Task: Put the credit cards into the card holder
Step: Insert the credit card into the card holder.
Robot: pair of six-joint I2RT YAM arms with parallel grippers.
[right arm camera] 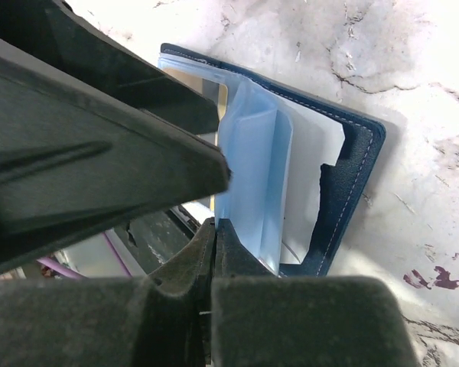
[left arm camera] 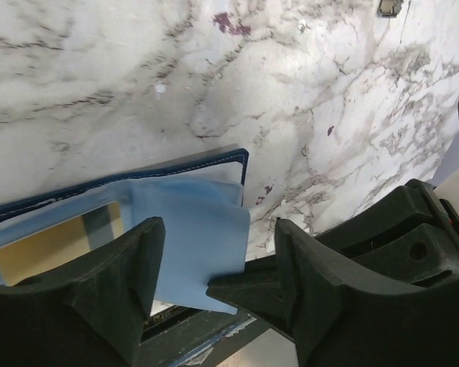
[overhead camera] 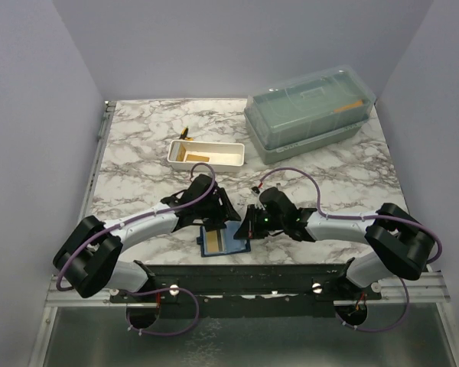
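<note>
My left gripper [left arm camera: 218, 245] stands open, its jaws straddling a loose pale-blue pocket leaf of the card holder [overhead camera: 223, 243] without clamping it. My right gripper [right arm camera: 216, 223], reaching in from three o'clock, is closed and seems to pinch that leaf's edge.

The holder lies spread open at the table's near edge, between my arms, with a tan card [left arm camera: 57, 246] showing in a window pocket. I judge one card is in and more are waiting. The next move calls for my left arm to stay at the holder and close its jaws on the leaf.

The marble-patterned table [overhead camera: 138, 176] also carries a green lidded box [overhead camera: 310, 115] at one o'clock. Plain pale walls [overhead camera: 30, 92] close in the sides and back.
</note>
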